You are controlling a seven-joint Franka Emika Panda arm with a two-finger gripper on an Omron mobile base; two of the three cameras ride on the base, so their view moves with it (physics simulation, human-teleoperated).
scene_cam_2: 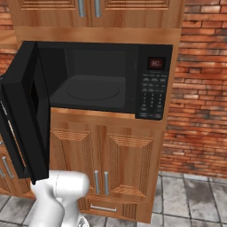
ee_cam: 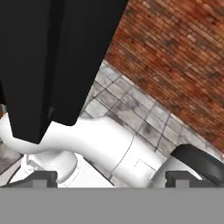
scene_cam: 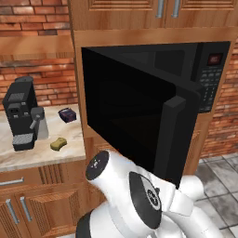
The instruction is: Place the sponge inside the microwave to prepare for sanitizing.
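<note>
The left base view looked forward from behind the arm, close to the microwave's open door. The right base view faced the same microwave squarely, into its cavity. The hand view sat close beside the door, facing floor and brick wall

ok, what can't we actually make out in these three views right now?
- Left base view: the interior of the large black built-in microwave is hidden by its own open door.
- Left base view: the small mustard-yellow sponge is too small for texture.
- Right base view: the counter is cut off past the left edge.
- Hand view: the hand has its dark fingertips wide apart, nothing between them.
</note>
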